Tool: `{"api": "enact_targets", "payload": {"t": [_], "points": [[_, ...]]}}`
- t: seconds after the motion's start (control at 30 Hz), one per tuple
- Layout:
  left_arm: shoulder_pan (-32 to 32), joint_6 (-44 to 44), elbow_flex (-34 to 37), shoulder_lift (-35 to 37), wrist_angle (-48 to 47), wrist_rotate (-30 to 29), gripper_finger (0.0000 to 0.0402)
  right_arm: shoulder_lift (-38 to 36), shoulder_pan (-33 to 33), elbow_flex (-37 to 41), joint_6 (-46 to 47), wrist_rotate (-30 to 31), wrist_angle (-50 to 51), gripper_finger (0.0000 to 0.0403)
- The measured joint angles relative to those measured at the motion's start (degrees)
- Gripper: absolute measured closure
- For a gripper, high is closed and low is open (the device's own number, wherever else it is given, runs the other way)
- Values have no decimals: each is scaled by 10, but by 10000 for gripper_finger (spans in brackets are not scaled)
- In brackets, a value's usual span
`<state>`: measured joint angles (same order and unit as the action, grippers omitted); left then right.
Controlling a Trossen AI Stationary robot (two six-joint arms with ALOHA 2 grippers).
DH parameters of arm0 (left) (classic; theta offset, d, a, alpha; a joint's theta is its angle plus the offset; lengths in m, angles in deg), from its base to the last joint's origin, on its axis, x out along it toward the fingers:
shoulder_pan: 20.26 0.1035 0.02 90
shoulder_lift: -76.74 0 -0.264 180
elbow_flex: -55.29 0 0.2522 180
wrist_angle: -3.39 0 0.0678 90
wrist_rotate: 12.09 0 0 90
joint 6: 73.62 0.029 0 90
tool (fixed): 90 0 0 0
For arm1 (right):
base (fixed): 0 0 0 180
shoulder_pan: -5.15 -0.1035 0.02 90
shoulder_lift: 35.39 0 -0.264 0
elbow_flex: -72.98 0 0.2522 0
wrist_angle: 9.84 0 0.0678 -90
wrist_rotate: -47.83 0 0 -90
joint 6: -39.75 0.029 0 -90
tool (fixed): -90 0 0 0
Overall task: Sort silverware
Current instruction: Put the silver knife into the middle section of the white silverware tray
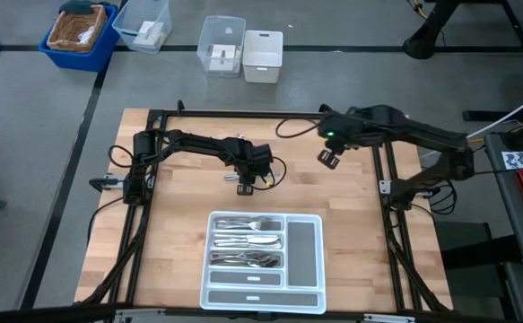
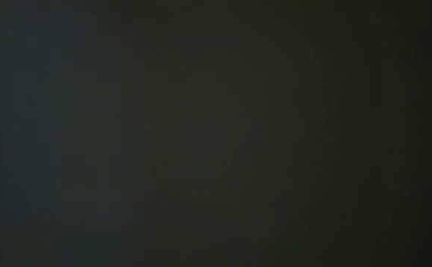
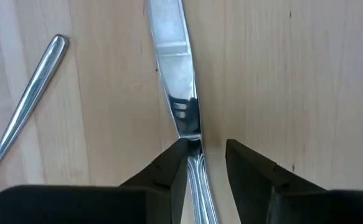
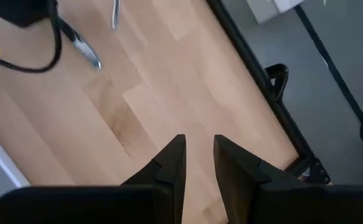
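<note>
A silver knife (image 3: 175, 74) lies flat on the wooden table, and my left gripper (image 3: 206, 149) hovers open above it, one finger on each side of the spot where the blade meets the handle. In the high view this gripper (image 1: 246, 179) is at mid-table, beyond the white tray (image 1: 303, 247). A second slim silver handle (image 3: 32, 99) lies beside the knife. Forks (image 1: 248, 224), knives (image 1: 248, 240) and spoons (image 1: 243, 260) fill three tray compartments. My right gripper (image 1: 327, 159) hangs narrowly open over bare wood (image 4: 200, 146). The low view is dark. My left gripper points down from above with its fingers across the knife. One finger (image 3: 178, 158) stands right against the knife's neck (image 3: 192, 142); the other is clear of it. I cannot tell whether that finger touches the metal. The knife lies flat on the table.
Two loose silver pieces (image 4: 88, 53) (image 4: 114, 15) show near the left gripper in the right wrist view. A blue basket (image 1: 80, 31), clear bins (image 1: 144, 25) (image 1: 221, 45) and a white bin (image 1: 263, 56) sit on the floor beyond the far edge. Black frame rails (image 1: 387, 179) border the table.
</note>
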<state>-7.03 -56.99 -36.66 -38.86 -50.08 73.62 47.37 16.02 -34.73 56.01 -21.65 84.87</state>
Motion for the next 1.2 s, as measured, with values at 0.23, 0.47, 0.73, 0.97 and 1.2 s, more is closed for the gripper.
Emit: {"api": "enact_targets", "payload": {"t": [0.23, 0.47, 0.73, 0.97, 1.2], "points": [[-2, -1, -2, 1, -3, 0, 302, -68, 0, 31, 16, 68, -54, 320], [-2, -24, -3, 1, -6, 0, 302, -159, 12, 309, -45, -31, -402, 320], [3, -49, -3, 9, -17, -1, 302, -145, 65, 597, -36, -195, -839, 320], [24, -69, -3, 9, -15, -3, 302, -90, 64, 663, -12, -217, -958, 320], [26, -90, -3, 9, -18, 29, 302, -50, 64, 663, -11, -224, -974, 320]]}}
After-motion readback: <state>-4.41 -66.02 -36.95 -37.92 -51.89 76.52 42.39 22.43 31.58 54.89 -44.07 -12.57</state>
